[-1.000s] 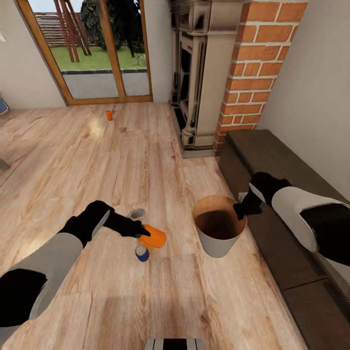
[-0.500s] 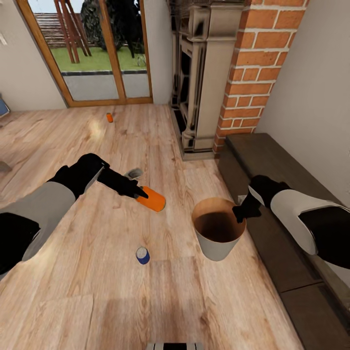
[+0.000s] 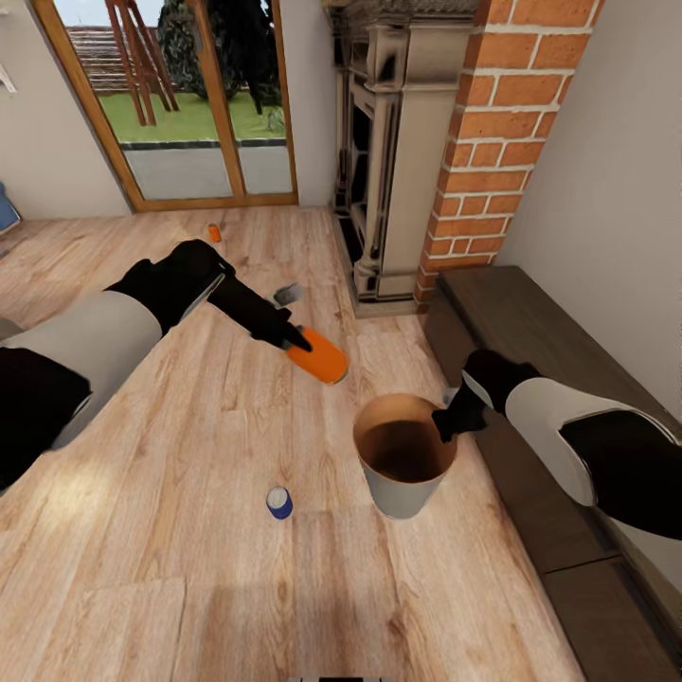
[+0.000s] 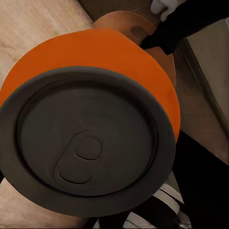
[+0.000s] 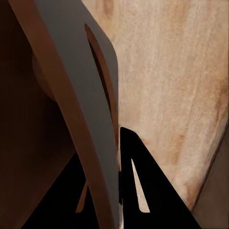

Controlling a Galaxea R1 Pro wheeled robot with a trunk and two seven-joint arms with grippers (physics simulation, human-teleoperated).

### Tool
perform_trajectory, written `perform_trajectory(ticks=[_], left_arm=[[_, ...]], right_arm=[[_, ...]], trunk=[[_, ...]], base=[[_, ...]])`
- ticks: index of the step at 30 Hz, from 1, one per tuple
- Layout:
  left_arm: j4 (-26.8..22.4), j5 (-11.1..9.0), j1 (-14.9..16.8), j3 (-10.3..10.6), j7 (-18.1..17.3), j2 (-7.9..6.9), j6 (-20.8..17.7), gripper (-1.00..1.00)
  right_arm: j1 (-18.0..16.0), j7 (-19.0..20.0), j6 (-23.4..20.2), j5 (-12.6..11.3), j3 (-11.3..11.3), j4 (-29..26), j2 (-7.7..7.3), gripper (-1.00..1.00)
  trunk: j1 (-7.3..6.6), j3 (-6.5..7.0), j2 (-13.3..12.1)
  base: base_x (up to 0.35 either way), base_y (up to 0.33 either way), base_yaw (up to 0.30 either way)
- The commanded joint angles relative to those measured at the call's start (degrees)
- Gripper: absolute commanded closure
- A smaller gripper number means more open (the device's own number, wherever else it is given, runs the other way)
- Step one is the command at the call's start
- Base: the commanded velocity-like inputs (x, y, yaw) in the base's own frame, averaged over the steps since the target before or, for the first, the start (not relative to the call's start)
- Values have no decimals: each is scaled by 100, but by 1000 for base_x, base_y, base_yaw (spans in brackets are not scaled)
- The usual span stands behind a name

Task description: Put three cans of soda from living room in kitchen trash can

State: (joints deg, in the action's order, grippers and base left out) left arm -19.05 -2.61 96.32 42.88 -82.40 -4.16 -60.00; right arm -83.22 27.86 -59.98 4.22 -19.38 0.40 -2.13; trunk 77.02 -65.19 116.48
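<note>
An orange soda can [image 3: 319, 355] was held clamped in the left hand [image 3: 296, 343], lying tilted in the air above the wood floor [image 3: 189, 530], up and to the left of the trash can [image 3: 403, 459]. In the left wrist view the can's dark lid [image 4: 88, 143] was seen end-on. The trash can's rim [image 5: 76, 109] was pinched by the right hand [image 3: 443, 423], one finger on each side of the wall. A second can [image 3: 278, 502] was seen standing upright on the floor near the bin, and a third can [image 3: 214, 232] lay far off by the glass doors [image 3: 189, 104]. A brick fireplace [image 3: 417, 142] and a dark bench [image 3: 540, 332] were seen at the right.
</note>
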Motion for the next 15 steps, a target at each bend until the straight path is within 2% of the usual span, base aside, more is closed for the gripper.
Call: perform_trajectory(ticks=[1,2,4,6,9,12,15], left_arm=[[41,15,19,70,-33,62,0,100],[142,15,82,160,-86,207,0,100],[274,17,194,259,-132,391,0,100],[345,16,254,382,-155,522,0,100],[400,22,300,773,-174,818,0,100],[410,29,307,1070,-178,965,0,100],[410,35,308,1238,-163,1073,0,100]], right_arm=[[26,13,-2,-20,21,-27,31,100],[113,-3,-2,-19,21,-124,100,100],[224,-23,-2,-17,21,-254,212,100],[281,-33,-2,-13,21,-321,313,100],[326,-41,-2,-10,21,-373,443,100],[335,-43,-2,-11,21,-387,483,100],[339,-49,-2,-11,21,-395,500,100]], trunk=[[-1,1,-1],[-1,1,-1],[-1,1,-1],[-1,1,-1],[-1,1,-1],[-1,1,-1],[-1,1,-1]], base=[[0,0,0],[0,0,0],[0,0,0],[0,0,0],[0,0,0],[0,0,0],[0,0,0]])
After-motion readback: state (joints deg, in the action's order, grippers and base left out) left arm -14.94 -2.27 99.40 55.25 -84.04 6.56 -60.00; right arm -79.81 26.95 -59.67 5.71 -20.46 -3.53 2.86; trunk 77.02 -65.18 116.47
